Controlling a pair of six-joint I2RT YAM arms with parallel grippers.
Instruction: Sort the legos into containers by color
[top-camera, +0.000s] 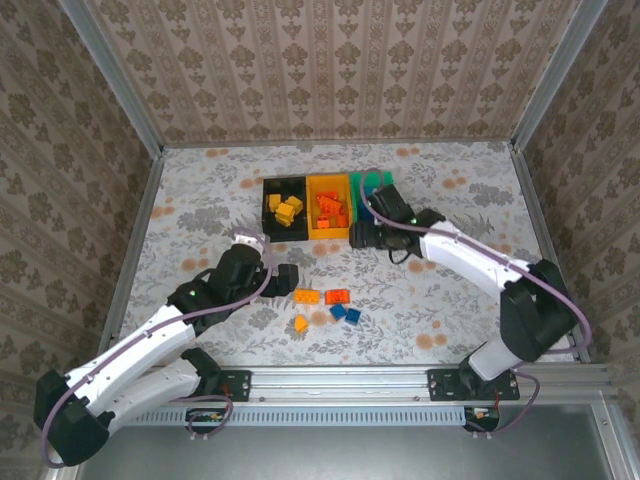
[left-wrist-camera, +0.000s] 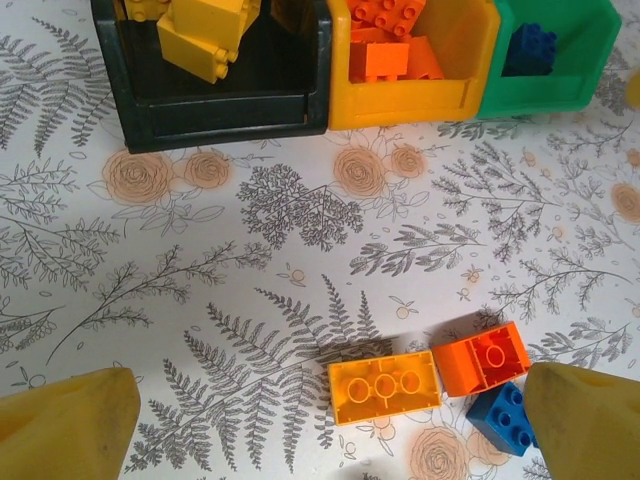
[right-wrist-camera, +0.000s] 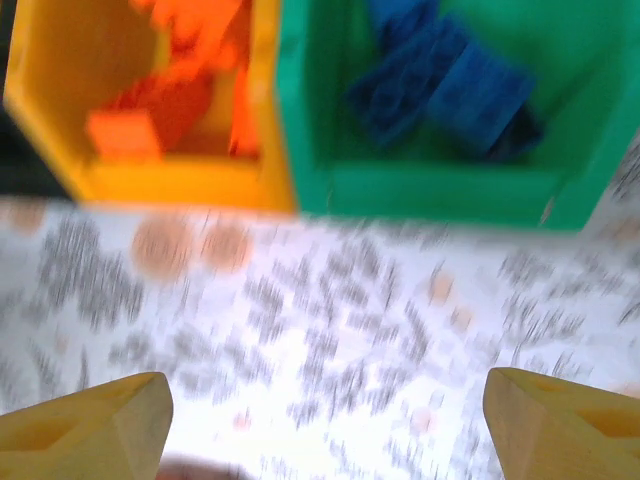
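Three joined bins stand at the back: black (top-camera: 285, 181) with yellow bricks (top-camera: 286, 210), yellow-orange (top-camera: 328, 236) with red-orange bricks (top-camera: 330, 208), green (top-camera: 372, 180) with blue bricks (right-wrist-camera: 450, 80). Loose on the table lie a yellow-orange brick (left-wrist-camera: 384, 387) turned studs down, a red-orange brick (left-wrist-camera: 482, 357), blue bricks (top-camera: 346, 314) and a small yellow brick (top-camera: 300, 323). My left gripper (left-wrist-camera: 330, 425) hangs open above and just left of the loose bricks, holding nothing. My right gripper (right-wrist-camera: 325, 425) is open and empty, hovering in front of the green bin (right-wrist-camera: 430, 185); its view is motion-blurred.
The floral tabletop (top-camera: 200, 220) is walled by patterned panels and metal posts (top-camera: 115, 90). The right arm (top-camera: 470, 260) stretches from the near right corner toward the bins. The left arm (top-camera: 160, 340) reaches in from the near left.
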